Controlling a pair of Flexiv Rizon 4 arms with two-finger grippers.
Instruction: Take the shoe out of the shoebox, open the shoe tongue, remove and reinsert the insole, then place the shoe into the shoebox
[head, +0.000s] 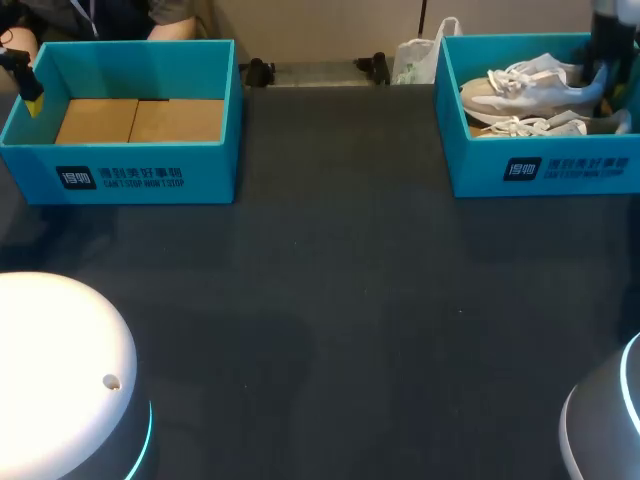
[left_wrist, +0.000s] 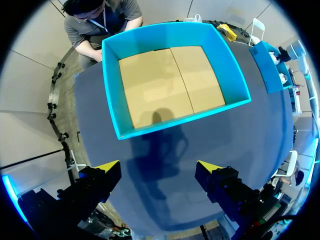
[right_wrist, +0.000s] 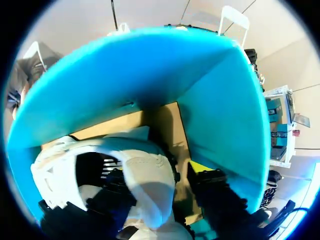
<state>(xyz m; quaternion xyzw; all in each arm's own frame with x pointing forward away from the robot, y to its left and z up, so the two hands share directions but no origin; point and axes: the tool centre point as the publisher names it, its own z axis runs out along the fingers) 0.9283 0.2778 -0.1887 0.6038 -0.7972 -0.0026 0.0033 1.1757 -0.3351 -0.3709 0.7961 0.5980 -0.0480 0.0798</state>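
Two white shoes lie in the blue shoebox (head: 545, 170) at the back right, an upper one (head: 530, 92) and a second one (head: 530, 127) in front of it. My right gripper (head: 600, 95) reaches down into that box at the upper shoe's heel. In the right wrist view the white heel (right_wrist: 145, 170) stands between the fingers of my right gripper (right_wrist: 160, 175). One finger is inside the shoe, and the yellow-tipped finger (right_wrist: 200, 167) stands a little apart from the heel. My left gripper (left_wrist: 157, 167) hangs wide open and empty above the table, beside the other box.
An empty blue box (head: 150, 170) with a cardboard floor stands at the back left; its wall (left_wrist: 160, 35) shows ahead of my left gripper. A white plastic bag (head: 415, 60) sits behind the right box. Dark table (head: 340, 300) lies between the boxes.
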